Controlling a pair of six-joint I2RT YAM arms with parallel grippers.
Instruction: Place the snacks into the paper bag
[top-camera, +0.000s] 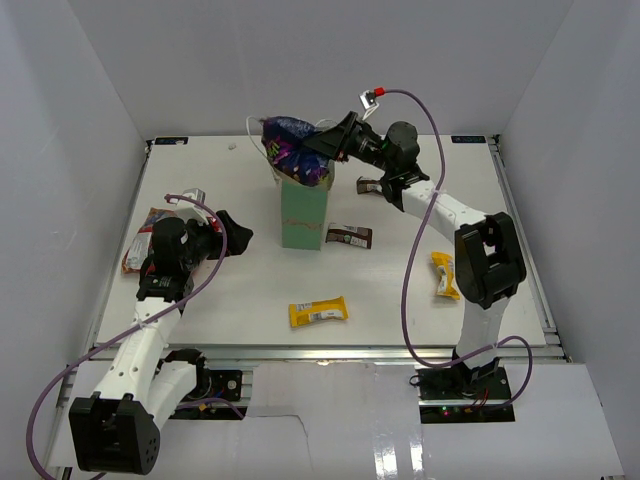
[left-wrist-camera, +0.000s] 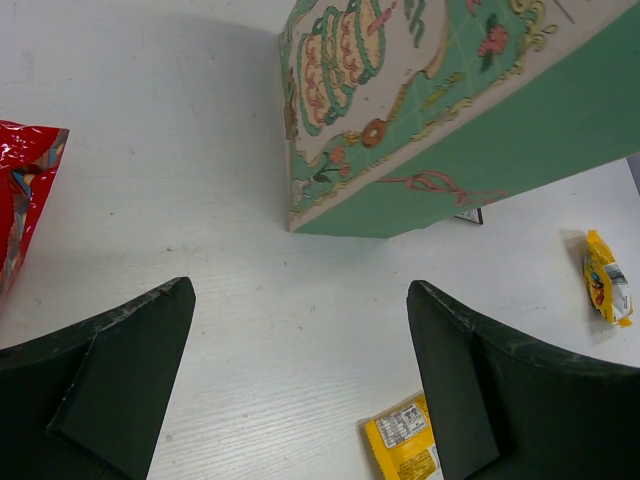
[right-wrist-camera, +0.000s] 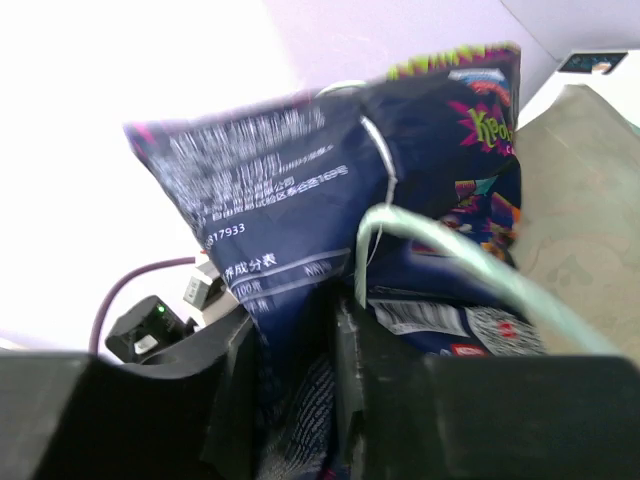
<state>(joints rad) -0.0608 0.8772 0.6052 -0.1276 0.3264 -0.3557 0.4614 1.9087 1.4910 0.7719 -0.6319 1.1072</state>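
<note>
One dark blue bag (top-camera: 288, 150) pinched by outstretched right gripper (top-camera: 316, 147), upper centre, over paper bag (top-camera: 302, 218). Left gripper (left-wrist-camera: 300, 300) gapes empty (wrist view confirms).

Bright even light; soft shadows; right wrist view blurred, overexposed.

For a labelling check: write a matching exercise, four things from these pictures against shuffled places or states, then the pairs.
1 dark blue bag
2 red-orange packet
3 middle yellow bar
4 left gripper

A open, empty
B far left on the table
C in the right gripper, at the paper bag's mouth
D nearest the table's near edge

Pairs: 1-C, 2-B, 3-D, 4-A
</note>
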